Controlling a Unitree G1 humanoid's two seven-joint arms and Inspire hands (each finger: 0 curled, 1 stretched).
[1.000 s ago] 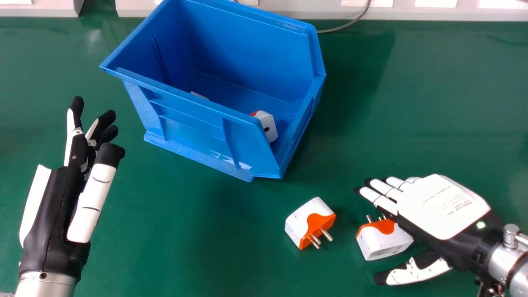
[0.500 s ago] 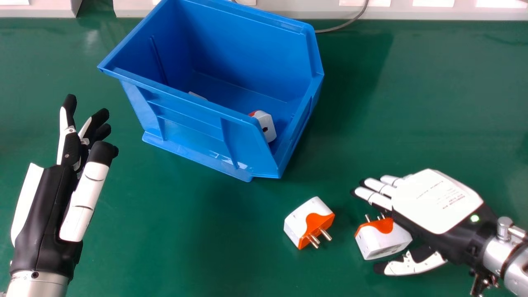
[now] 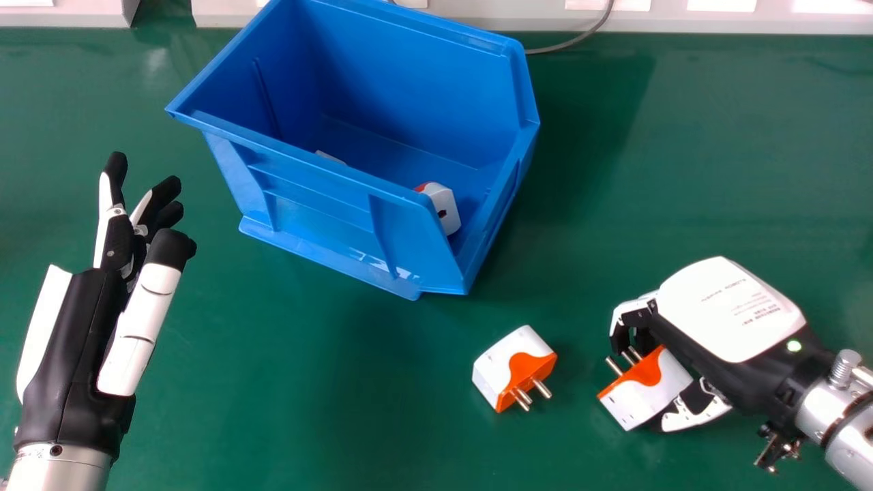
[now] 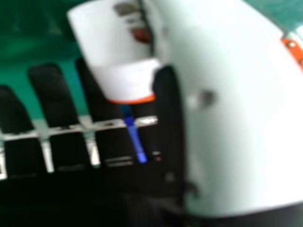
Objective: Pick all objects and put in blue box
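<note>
Plug adapter (image 3: 644,402): gripped by right hand's (image 3: 728,310) curled fingers and thumb, four o'clock in the head view; could swivel or slip if pinched off-centre.
Metal pins (image 3: 614,366): smooth, liable to snag on box rim (image 3: 293,153) if carried low.
Blue box (image 3: 314,204): eleven o'clock, glossy ribbed plastic, white block (image 3: 445,208) inside.
Loose adapter (image 3: 501,365): five o'clock, hard white-and-orange shell.
Left hand (image 3: 75,354): nine o'clock, fingers relaxed.

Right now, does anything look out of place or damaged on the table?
No, nothing looks damaged or spilled. One plug adapter lies on the table; another adapter is tilted in the right hand, probably just from being grasped.
</note>
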